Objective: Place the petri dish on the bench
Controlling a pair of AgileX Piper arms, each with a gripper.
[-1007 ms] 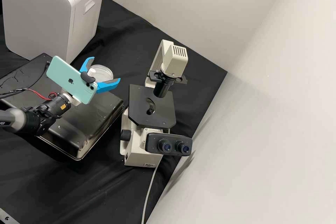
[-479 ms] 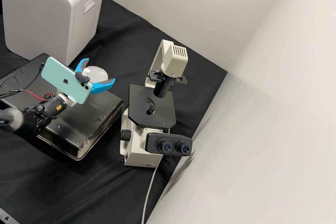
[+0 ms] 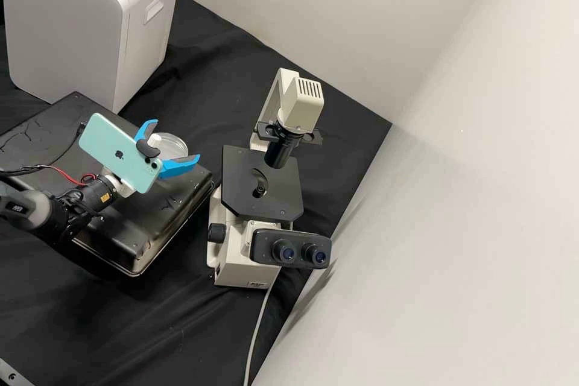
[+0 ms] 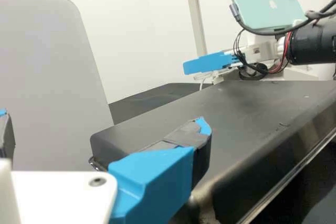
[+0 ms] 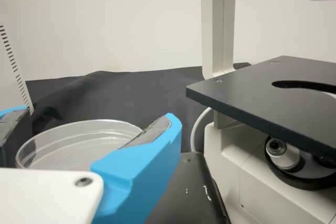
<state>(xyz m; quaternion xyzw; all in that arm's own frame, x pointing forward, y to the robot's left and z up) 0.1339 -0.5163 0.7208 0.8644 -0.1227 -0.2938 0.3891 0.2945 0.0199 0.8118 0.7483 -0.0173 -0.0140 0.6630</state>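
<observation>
Right gripper [image 3: 175,143] is closed around the petri dish [image 3: 164,142], one blue finger on each side of the rim. The dish hangs just above the far right corner of the black case [image 3: 151,211], left of the microscope [image 3: 265,217] and near-right of the white box [image 3: 90,18]. A mint phone [image 3: 120,154] is clamped on this arm's wrist.

Left gripper [image 4: 102,129] is spread wide with nothing in it, low beside the case's edge.

Step in hand, as I judge it, is carrying the dish to a set-down spot. It is over the case, not the table [image 3: 199,84]. To do it well:
- Move in over the top of the black case, away from its far edge.
- Keep clear of the microscope stage.
- Hold the dish level while lowering.
- Spread the fingers only once the base rests on the case's top, which looks hard and flat, so go slow.

Orientation: the dish is round, so it has no long axis. It sits flat with the open side or lid up and the rim about level. Can't tell if a lid is on.
</observation>
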